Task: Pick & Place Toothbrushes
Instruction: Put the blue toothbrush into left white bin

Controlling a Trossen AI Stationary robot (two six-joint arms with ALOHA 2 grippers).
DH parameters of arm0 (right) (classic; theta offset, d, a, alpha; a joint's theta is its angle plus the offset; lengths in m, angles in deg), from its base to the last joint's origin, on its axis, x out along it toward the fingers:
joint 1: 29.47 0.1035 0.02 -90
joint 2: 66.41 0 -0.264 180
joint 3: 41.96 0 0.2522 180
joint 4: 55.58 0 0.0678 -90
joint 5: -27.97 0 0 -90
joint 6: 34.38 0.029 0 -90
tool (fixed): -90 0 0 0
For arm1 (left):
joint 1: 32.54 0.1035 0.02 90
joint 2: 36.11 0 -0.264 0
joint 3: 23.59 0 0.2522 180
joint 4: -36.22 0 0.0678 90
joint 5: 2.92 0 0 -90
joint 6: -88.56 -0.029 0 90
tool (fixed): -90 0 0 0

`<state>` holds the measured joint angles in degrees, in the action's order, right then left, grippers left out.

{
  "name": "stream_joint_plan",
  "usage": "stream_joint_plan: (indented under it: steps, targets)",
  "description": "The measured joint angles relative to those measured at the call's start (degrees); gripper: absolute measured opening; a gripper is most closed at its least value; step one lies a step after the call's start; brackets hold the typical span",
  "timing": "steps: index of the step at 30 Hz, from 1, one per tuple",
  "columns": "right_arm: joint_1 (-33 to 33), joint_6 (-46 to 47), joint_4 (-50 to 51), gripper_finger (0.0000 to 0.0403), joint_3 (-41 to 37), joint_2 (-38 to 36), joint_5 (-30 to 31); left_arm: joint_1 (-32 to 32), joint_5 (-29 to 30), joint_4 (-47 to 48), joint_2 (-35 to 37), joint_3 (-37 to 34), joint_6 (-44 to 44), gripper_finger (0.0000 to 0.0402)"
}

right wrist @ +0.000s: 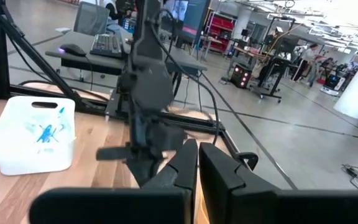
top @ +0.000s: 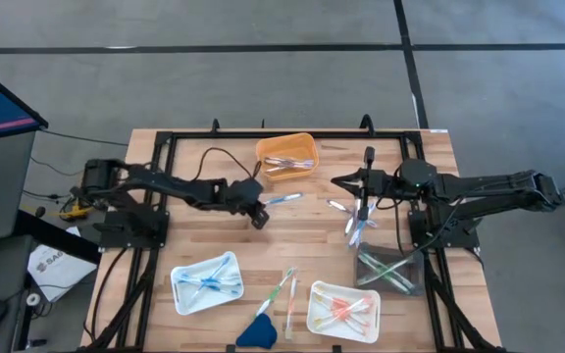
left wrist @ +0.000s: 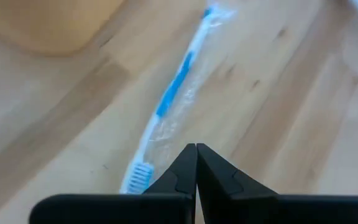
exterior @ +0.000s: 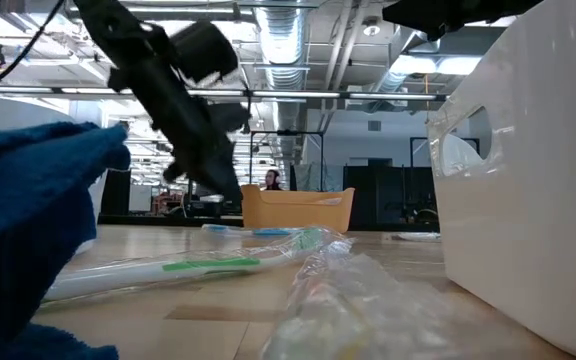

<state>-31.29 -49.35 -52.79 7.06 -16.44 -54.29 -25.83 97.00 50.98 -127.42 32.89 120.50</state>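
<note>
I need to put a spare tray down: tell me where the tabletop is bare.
Bare wood lies in the middle, between the orange tray and the white tray, and along the left edge. It is crowded near the clear tray, where loose toothbrushes lie, and between the two front trays.

Bare wood (top: 312,224) between orange tray (top: 286,154) and arms

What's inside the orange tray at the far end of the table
The orange tray holds a few toothbrushes, purple and white, lying across its floor. Whether more lie beneath them cannot be seen.
</note>
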Motion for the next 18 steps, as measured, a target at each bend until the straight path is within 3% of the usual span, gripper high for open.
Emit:
stream_joint_plan:
  steps: [4,6,12,18]
  targets:
    - [-0.1,0.0,0.0,0.0011,0.0,0.0,0.0,-2.5,8.9,-1.7,4.1,0.0,-5.2,0.0001]
    - [-0.2,0.0,0.0,0.0011,0.0,0.0,0.0,-2.7,10.5,-4.3,5.1,0.0,-8.2,0.0003]
    - [-0.2,0.0,-0.2,0.0011,0.0,0.0,0.0,-2.0,6.3,-18.1,5.0,0.0,-10.5,0.0014]
    - [-0.2,0.0,0.2,0.0011,0.0,0.0,0.0,-1.0,3.6,-22.7,5.0,0.0,-7.7,0.0014]
